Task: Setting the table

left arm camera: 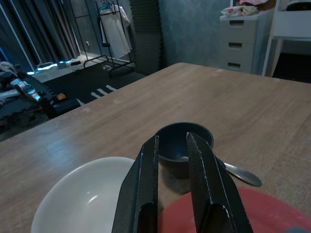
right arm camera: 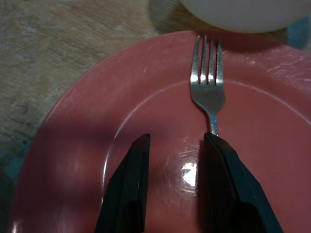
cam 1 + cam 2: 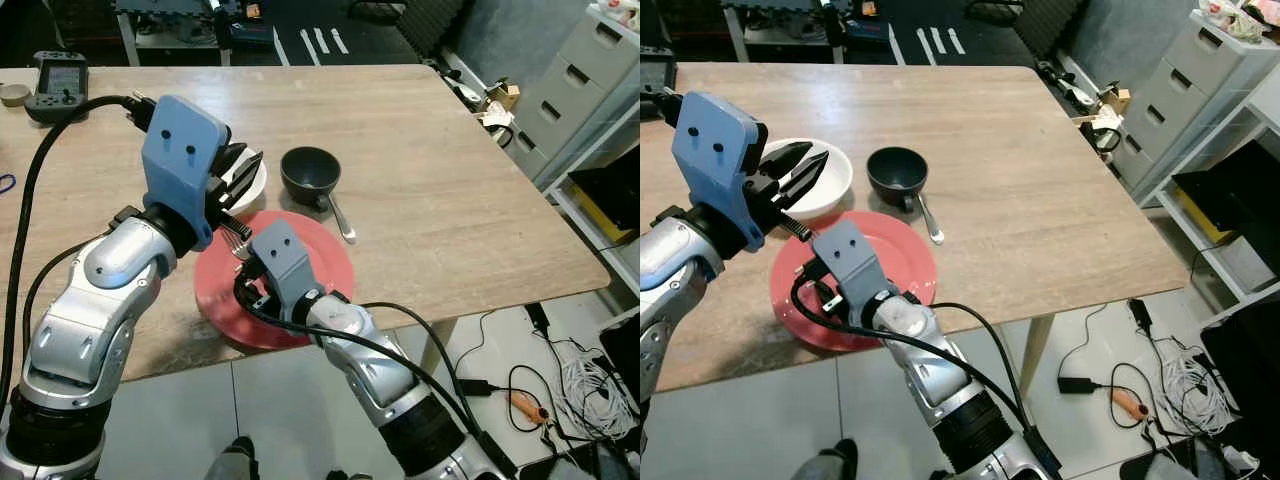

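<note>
Fork (image 2: 208,85) lying on red plate (image 2: 73,126), wooden tabletop (image 3: 420,180).
Right gripper (image 2: 175,145) spread, low over plate, one finger beside fork handle; left gripper (image 1: 171,150) narrowly parted above white bowl (image 1: 82,199).

Two arms cased in rounded silver shells with black joints are seen, each ended by a flat blue or grey wrist block (image 3: 186,150) (two small dark holes are set in the left one's face), long tapering black fingers (image 1: 206,184), and thick black cables (image 3: 30,190) looped alongside.
</note>
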Robot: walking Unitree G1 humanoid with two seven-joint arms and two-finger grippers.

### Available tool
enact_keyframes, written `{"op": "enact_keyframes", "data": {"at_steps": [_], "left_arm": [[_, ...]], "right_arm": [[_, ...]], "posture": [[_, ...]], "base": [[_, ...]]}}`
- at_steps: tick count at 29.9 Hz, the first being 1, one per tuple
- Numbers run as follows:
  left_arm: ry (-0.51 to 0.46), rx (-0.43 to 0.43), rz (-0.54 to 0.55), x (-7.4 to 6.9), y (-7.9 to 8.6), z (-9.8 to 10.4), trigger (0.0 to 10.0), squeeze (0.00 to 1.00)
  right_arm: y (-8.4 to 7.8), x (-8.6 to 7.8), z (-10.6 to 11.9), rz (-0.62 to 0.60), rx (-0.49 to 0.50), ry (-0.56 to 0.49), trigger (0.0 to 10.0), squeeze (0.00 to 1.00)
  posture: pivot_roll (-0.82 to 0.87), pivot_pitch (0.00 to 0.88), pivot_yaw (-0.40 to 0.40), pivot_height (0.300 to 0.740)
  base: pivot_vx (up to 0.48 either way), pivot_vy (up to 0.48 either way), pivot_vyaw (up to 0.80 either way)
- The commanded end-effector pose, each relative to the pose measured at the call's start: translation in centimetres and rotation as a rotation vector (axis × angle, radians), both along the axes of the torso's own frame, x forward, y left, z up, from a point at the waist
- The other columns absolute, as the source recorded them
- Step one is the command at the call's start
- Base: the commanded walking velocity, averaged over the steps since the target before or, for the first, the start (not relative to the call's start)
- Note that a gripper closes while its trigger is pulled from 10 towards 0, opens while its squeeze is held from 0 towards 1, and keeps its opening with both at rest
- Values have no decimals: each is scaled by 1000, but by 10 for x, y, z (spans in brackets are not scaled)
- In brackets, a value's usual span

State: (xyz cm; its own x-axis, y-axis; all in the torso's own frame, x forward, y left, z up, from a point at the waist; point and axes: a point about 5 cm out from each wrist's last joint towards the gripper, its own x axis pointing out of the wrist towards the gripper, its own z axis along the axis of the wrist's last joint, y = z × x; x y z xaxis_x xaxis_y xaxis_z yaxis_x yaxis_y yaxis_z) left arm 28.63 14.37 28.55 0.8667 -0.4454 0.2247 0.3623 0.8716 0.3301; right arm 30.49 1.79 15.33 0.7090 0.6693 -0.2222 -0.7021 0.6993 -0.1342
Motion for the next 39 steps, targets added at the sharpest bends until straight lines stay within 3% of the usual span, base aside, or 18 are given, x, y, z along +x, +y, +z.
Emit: {"op": "enact_keyframes", "data": {"at_steps": [1, 7, 17, 20, 27, 33, 34, 35, 36, 39], "left_arm": [[4, -1, 2, -3, -2, -3, 10000, 0], [8, -6, 12, -6, -1, -5, 10000, 0], [13, -7, 6, -5, -2, -5, 10000, 0], [13, -8, 5, -5, -3, -5, 10000, 0], [12, -9, 8, -5, -3, -4, 10000, 0], [11, -13, 17, -7, 0, -4, 10000, 0], [11, -14, 18, -7, 0, -4, 10000, 0], [11, -14, 19, -7, 0, -4, 10000, 0], [11, -15, 20, -7, 0, -4, 10000, 0], [12, -20, 22, -6, 0, -3, 10000, 0]], "right_arm": [[-4, 4, -18, -56, -31, 99, 10000, 0], [-9, 14, -5, -102, 30, 61, 10000, 0], [-19, 16, 26, -95, 123, -22, 10000, 0], [-20, 18, 25, -116, 125, -15, 10000, 0], [-21, 20, -2, -209, 36, 88, 10000, 0], [-18, 17, -15, -170, -24, 124, 10000, 0], [-18, 16, -16, -165, -31, 124, 6510, 0], [-18, 16, -17, -163, -35, 124, 6510, 0], [-18, 16, -18, -158, -42, 127, 0, 0], [-21, 15, -23, -159, -41, 162, 0, 0]], "posture": [[158, 155, -59, 740], [165, 157, -65, 740], [153, 150, -56, 740], [155, 150, -56, 740], [161, 147, -59, 740], [169, 145, -65, 740], [169, 145, -65, 740], [169, 145, -65, 740], [166, 145, -67, 740], [163, 148, -69, 740]], "base": [[0, 0, 0], [0, 0, 0], [0, 0, 0], [0, 0, 0], [0, 0, 0], [0, 0, 0], [0, 0, 0], [0, 0, 0], [0, 0, 0], [0, 0, 0]]}}
